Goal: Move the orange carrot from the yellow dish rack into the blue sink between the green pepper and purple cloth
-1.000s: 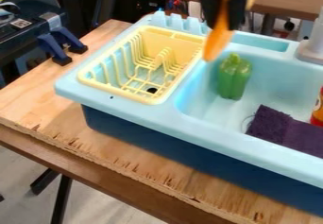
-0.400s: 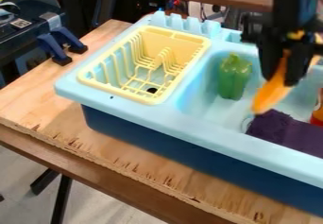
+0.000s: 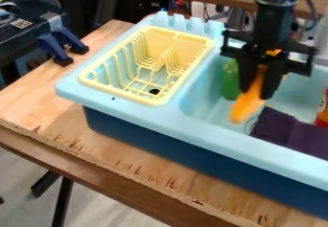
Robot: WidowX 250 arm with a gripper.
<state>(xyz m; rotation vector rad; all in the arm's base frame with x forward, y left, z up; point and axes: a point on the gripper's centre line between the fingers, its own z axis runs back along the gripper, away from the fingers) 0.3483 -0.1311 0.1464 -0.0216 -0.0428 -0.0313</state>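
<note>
The black gripper (image 3: 257, 88) hangs over the sink basin, shut on an orange elongated object (image 3: 247, 102) that slants down to the lower left. Just left of the gripper and partly hidden by it stands a green pepper (image 3: 230, 80) in the basin. A dark purple cloth (image 3: 291, 132) lies in the basin below and to the right of the orange object. Near the right edge of the view is a red and orange item (image 3: 323, 113), cut off by the frame.
A yellow dish rack (image 3: 182, 85) sits in the left part of the light blue sink (image 3: 211, 128). The grey faucet base (image 3: 316, 53) rises at the back right. Blue clamps (image 3: 56, 49) grip the wooden table (image 3: 38, 96) at the upper left.
From the sink's back edge, the gripper has come forward and lower, first to the right and then slightly back left, carrying the orange object. It now hides much of the pepper.
</note>
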